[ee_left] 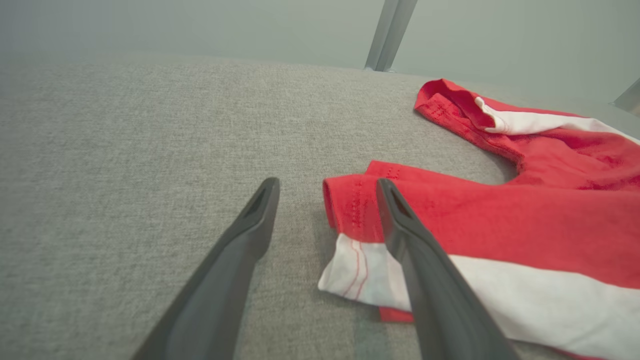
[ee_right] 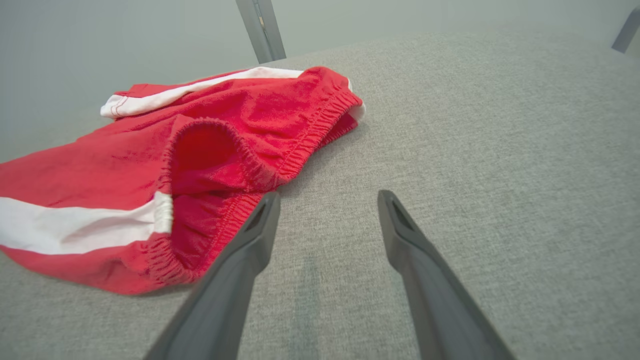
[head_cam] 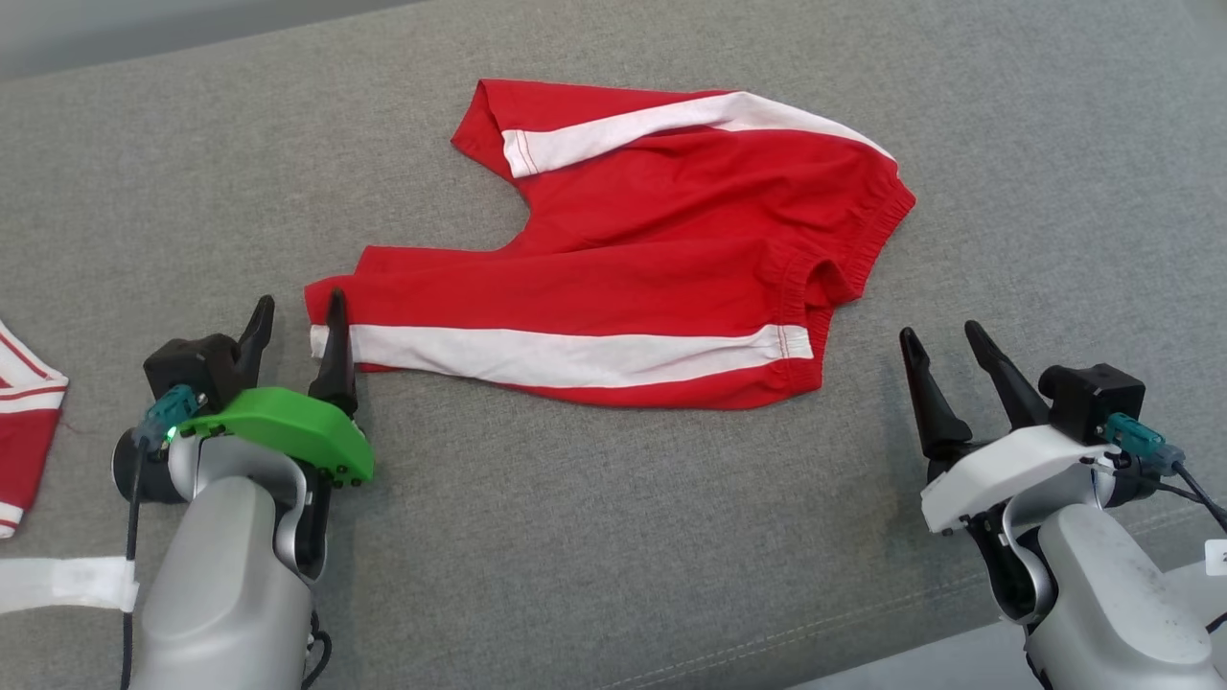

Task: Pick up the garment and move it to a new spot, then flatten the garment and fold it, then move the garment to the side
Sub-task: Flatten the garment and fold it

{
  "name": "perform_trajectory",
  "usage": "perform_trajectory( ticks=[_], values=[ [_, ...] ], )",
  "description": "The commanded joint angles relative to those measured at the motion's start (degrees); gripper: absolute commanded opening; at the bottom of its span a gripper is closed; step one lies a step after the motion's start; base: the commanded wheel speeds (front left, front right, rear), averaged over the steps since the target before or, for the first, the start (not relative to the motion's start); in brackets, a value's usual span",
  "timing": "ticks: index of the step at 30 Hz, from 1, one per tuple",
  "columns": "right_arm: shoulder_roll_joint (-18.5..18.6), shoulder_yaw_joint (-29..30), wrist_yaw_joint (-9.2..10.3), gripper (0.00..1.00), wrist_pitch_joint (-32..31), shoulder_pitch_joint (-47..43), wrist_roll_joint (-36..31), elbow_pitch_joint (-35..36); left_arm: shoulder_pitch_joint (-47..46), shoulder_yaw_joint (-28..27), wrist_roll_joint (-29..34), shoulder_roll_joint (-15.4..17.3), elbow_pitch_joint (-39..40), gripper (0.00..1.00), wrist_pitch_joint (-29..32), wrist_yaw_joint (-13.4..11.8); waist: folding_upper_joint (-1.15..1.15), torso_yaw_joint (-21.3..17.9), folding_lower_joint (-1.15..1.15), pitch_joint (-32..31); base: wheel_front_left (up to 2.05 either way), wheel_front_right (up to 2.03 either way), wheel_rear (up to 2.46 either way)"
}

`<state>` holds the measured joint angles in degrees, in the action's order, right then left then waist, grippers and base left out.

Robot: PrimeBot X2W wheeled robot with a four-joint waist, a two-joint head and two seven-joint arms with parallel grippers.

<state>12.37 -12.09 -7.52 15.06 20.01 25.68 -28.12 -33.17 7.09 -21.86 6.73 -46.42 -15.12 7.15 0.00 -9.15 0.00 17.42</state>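
Observation:
The garment [head_cam: 652, 259] is a pair of red shorts with white side stripes, spread on the grey surface, waistband to the right and both leg hems to the left. My left gripper [head_cam: 295, 311] stands open at the near leg's hem [ee_left: 352, 210]; its right finger overlaps the cloth edge and nothing is pinched between the fingers. My right gripper [head_cam: 944, 345] stands open just right of the waistband's near corner [ee_right: 175, 250], over bare fabric surface. The waistband [ee_right: 305, 145] gapes a little.
A second red-and-white piece of cloth [head_cam: 24, 422] lies at the left edge. A white strap [head_cam: 67, 583] runs beside my left forearm. The grey upholstered surface [head_cam: 575, 537] ends at a seam and pale edge [head_cam: 959, 652] at the lower right. Metal legs [ee_left: 390, 35] stand beyond.

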Motion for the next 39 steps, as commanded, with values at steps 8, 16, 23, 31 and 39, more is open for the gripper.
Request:
perform_trajectory(
  ticks=[8,16,23,31,39],
  values=[
    [-2.8,4.2,0.06,1.00,0.2,-3.6,-6.6,5.6,10.9,-5.8,7.2,-2.1,11.2,1.00,0.0,-0.1,0.00,5.1,0.00,-5.9,0.00,0.00,0.00],
    [-5.8,7.4,0.06,1.00,0.2,-8.3,-13.6,7.4,22.4,-9.1,11.7,-3.7,21.6,1.00,-0.1,-0.1,0.00,9.4,0.00,-11.5,0.00,0.00,0.00],
    [-6.8,8.2,0.06,1.00,0.2,-11.2,-16.6,7.8,27.2,-8.7,11.2,-3.8,25.2,1.00,0.0,0.0,0.00,11.2,0.00,-14.5,0.00,0.00,0.00],
    [-7.6,10.2,0.06,1.00,0.2,-14.5,-19.5,8.9,32.5,-8.9,11.5,-3.8,29.1,1.00,0.0,-0.8,0.00,11.8,0.00,-16.6,0.00,0.00,0.00],
    [-8.2,10.9,0.06,1.00,0.2,-15.4,-20.7,8.6,33.8,-8.3,12.1,-3.8,29.7,1.00,0.0,-1.5,0.00,12.1,0.00,-17.2,0.00,0.00,0.00]
  ],
)
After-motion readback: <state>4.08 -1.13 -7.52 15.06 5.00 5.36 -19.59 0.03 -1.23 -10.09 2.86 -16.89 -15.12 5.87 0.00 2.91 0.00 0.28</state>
